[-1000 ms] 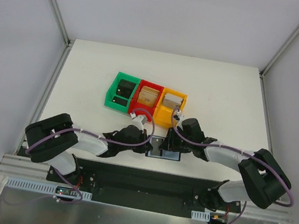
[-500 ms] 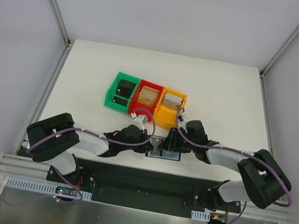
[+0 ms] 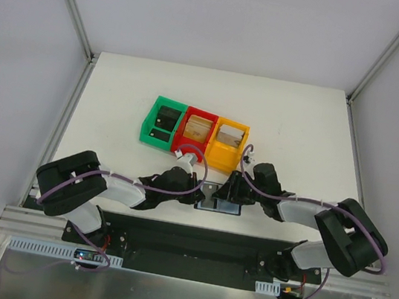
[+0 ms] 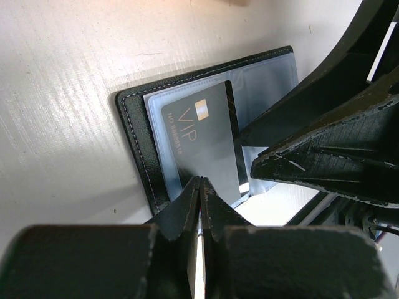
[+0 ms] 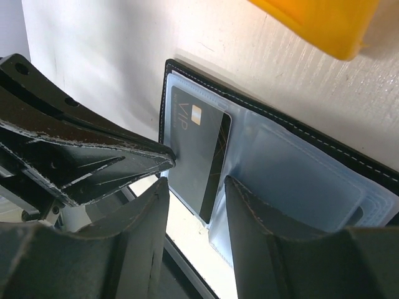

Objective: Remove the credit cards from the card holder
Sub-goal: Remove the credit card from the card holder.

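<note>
Figure: white table (image 3: 119, 85) within pale grey walls (image 3: 204, 15) and two metal corner posts (image 3: 71, 2); at its centre I count three bins, one green (image 3: 147, 125), one red (image 3: 201, 111), one yellow (image 3: 220, 159). One card holder (image 3: 225, 207) lies open at the table's 6 o'clock edge, one dark VIP card (image 4: 199, 143) in its clear sleeve. My left claw (image 4: 200, 184), from 8 o'clock, is pressed together at the card's edge; my right claw (image 5: 194, 193), from 4 o'clock, stands spread over the card holder.

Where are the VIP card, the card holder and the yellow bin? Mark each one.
VIP card (image 4: 202, 140), left wrist view, middle of its dark face.
card holder (image 4: 146, 156), left wrist view, stitched black border.
yellow bin (image 3: 220, 159), top external view, near wall.
</note>
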